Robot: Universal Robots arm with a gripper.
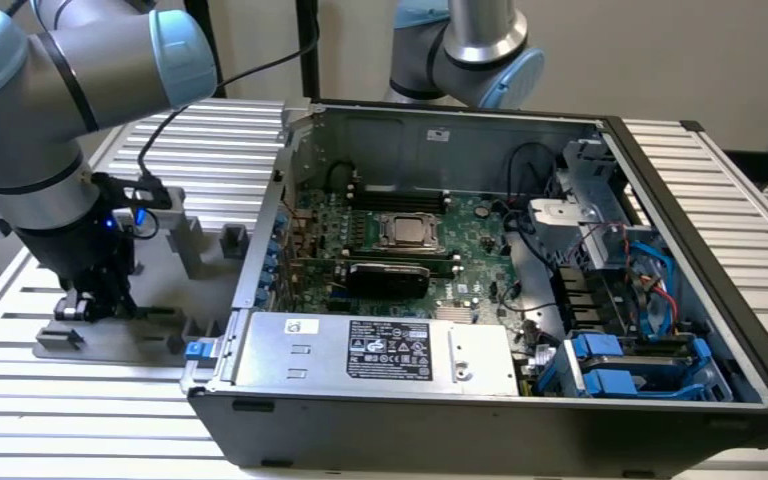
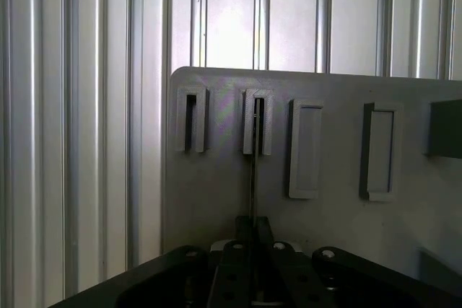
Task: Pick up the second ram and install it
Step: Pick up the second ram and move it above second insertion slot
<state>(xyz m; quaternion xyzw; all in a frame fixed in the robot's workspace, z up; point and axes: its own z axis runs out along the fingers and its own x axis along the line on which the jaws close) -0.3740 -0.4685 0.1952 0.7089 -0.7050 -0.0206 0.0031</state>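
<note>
Second ram point(image 2: 253, 178): a thin, long, narrow stick seen edge-on as a dark line, so its colour and chips cannot be told. Its far end sits in a grey plastic slotted holder block point(image 2: 258, 122); its near end runs between the fingers of the black metal hand point(image 2: 253, 232), which are clamped together on it. The block stands in a row of similar rectangular blocks on a flat, matte grey holder plate point(image 2: 332, 229). The plate lies on the ribbed aluminium bench point(image 2: 86, 142). In the exterior view the hand point(image 1: 91, 305) reaches down to the plate point(image 1: 157, 345), at the exterior view's left of an open black computer case point(image 1: 491, 420) holding a large green motherboard point(image 1: 478, 240).
</note>
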